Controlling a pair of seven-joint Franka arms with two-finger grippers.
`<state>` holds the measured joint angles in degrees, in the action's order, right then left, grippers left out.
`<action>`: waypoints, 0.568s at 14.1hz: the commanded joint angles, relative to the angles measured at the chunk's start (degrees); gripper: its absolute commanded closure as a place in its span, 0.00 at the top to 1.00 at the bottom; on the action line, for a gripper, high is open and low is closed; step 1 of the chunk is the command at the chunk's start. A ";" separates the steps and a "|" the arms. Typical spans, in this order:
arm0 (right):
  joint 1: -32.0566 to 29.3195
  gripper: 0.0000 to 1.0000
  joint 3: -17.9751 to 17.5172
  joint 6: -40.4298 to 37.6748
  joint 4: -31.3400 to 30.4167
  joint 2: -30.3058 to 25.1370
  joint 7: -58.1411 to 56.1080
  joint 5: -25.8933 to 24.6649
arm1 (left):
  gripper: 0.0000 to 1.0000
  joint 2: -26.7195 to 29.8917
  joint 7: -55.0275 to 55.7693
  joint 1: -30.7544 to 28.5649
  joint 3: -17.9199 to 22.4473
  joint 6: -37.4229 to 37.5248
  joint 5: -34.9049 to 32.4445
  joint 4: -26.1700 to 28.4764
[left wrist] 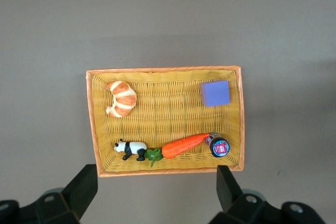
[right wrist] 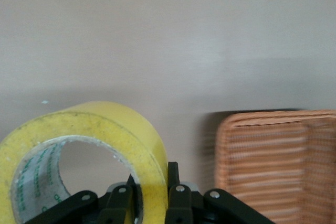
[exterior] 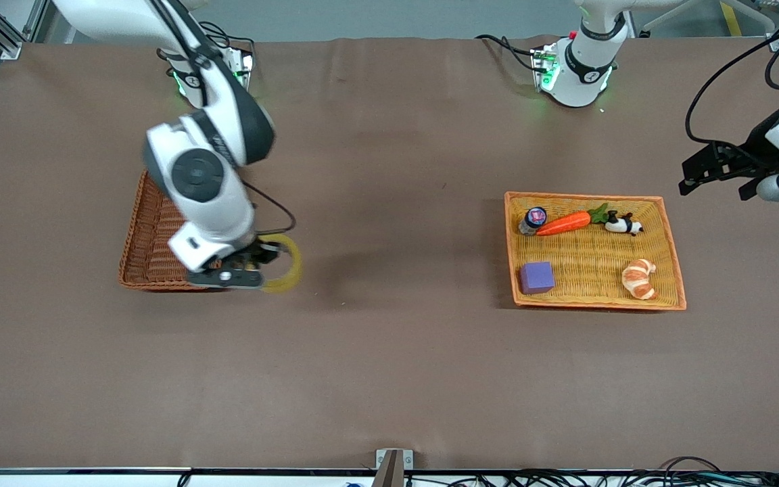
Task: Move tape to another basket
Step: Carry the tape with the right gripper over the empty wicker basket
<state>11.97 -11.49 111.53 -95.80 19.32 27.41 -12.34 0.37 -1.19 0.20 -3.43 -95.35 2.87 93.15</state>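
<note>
Your right pincer (exterior: 259,265) is clamped on the wall of the tape (exterior: 286,264), one finger inside the ring and one outside, carrying the roll on edge above the desk (exterior: 389,365) just off the rim of the basket (exterior: 149,237), at the corner nearer the front camera. In the right wrist view the yellow band (right wrist: 131,129) stands upright and the wicker sits just beside it. The roll looks light and stiff, a rigid hoop that should not crush, but its glossy outer face could slip or swing in a narrow pinch, so a hold across the wall, as here, seems the sound one. Your left pincer (exterior: 717,177) waits with its fingers spread wide and nothing in them, near the yellow tray (exterior: 596,197) holding a purple cube (exterior: 537,277), carrot (exterior: 563,223) and croissant (exterior: 639,278).
</note>
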 commanded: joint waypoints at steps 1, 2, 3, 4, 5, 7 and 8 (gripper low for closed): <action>-0.72 0.00 4.18 0.26 -5.87 -5.24 -8.66 1.87 | 1.00 -0.63 3.19 0.94 -0.26 1.13 -3.30 -1.22; -0.72 0.01 5.33 0.61 -7.72 -6.48 -9.99 2.05 | 1.00 -0.37 5.03 1.12 -1.22 -0.09 -4.10 -0.26; -0.81 0.01 6.64 0.70 -9.74 -7.71 -11.83 2.05 | 1.00 -0.20 5.92 1.12 -1.75 -1.23 -4.10 0.36; -0.81 0.01 8.05 1.40 -12.63 -9.37 -13.77 2.14 | 1.00 -0.20 5.93 0.95 -1.84 -1.33 -4.10 0.37; -0.81 0.01 9.54 3.93 -16.23 -10.95 -15.44 2.06 | 1.00 -0.37 5.50 0.86 -1.84 -1.51 -3.76 0.37; -0.81 0.01 14.28 12.18 -25.01 -14.21 -22.28 2.14 | 1.00 -0.46 4.79 0.68 -1.84 -1.25 -3.32 0.28; -0.81 0.01 16.04 15.35 -28.62 -15.35 -24.57 2.14 | 1.00 -0.46 4.70 0.77 -1.84 -1.07 -3.31 0.37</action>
<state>11.28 1.29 120.64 -113.98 10.22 7.96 -11.28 -0.29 3.89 1.17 -5.10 -96.05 0.08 93.29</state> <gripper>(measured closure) 0.780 0.000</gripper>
